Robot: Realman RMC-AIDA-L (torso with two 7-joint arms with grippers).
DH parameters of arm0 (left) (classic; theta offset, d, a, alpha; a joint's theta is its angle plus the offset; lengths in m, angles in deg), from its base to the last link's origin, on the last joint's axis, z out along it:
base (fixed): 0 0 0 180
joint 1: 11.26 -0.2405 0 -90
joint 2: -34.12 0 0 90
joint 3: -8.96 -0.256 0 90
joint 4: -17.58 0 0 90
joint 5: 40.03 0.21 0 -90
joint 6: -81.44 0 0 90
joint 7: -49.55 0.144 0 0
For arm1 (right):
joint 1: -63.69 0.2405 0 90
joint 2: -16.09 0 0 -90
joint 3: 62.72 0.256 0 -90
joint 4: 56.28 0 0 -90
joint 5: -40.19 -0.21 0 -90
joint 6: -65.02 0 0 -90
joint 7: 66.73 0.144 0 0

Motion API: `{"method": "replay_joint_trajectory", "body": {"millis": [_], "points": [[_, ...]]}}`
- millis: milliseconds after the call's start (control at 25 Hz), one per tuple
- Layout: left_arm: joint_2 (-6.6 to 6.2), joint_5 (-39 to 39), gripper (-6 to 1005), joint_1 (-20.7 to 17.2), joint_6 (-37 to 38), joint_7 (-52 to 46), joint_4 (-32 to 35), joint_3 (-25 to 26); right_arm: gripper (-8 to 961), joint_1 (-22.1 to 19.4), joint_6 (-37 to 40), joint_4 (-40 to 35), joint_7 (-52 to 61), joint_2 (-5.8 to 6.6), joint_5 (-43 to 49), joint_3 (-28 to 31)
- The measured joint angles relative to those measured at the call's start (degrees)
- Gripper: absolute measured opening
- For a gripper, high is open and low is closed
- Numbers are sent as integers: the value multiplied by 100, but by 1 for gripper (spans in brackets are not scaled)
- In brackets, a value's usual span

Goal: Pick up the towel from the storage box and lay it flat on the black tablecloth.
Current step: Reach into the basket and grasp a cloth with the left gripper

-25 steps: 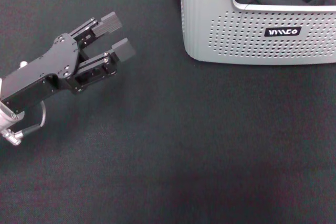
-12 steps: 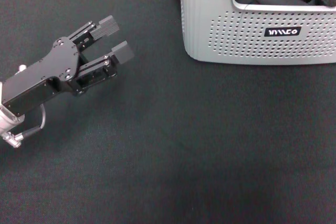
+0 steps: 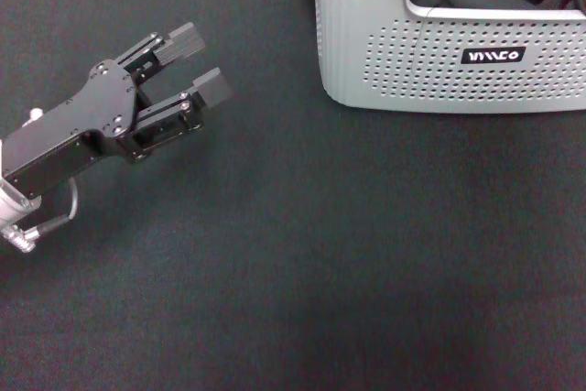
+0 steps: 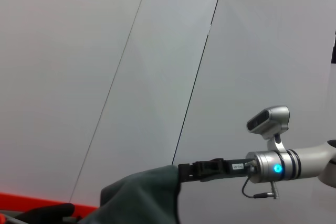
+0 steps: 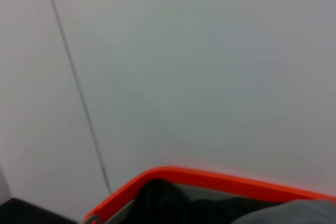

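One storage box [image 3: 439, 52], one left claw [image 3: 200, 63]

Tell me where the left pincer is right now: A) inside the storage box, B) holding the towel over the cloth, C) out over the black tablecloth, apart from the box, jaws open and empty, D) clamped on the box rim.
C: in the head view the left pincer hangs over the black tablecloth, clear of the storage box, its jaws spread with nothing between them.
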Motion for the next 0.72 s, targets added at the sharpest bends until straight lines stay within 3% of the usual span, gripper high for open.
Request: {"method": "replay_joint_trajectory", "body": {"millis": [120,440,560,720], "points": [[1,0,806,36,-44,23,0,-21,811,7,261,270,-272,-83,3,3],[8,0,803,-17,-54,20,0,-3,649,7,506,180,-521,-111,-184,15],[18,0,802,-23,-65,32,0,-10,588,143,579,606,-629,-28,-173,13],[18,1,801,-38,-68,39,0,-15,413,253,572,1006,-713,19,-149,6]]}}
